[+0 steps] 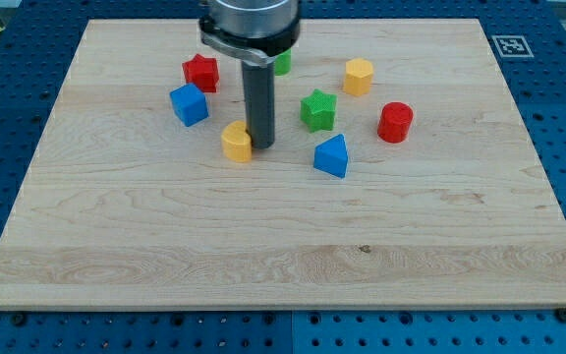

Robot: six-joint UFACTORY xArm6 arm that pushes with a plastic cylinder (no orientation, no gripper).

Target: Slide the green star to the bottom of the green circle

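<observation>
Camera view: no fingers are fitted, so nothing can be held; the rod ends in my tip [260, 147], set down touching the right side of the yellow block [236, 142], left of centre. The green star [317, 109] lies to the upper right of it, apart and untouched. The green circle [282, 63] is mostly hidden behind the rod near the counter [283, 246]'s top. The approach step seems in hand; next, the star's right side would need reaching for a leftward push.

Star [317, 109] right of my tip [260, 147]
</observation>
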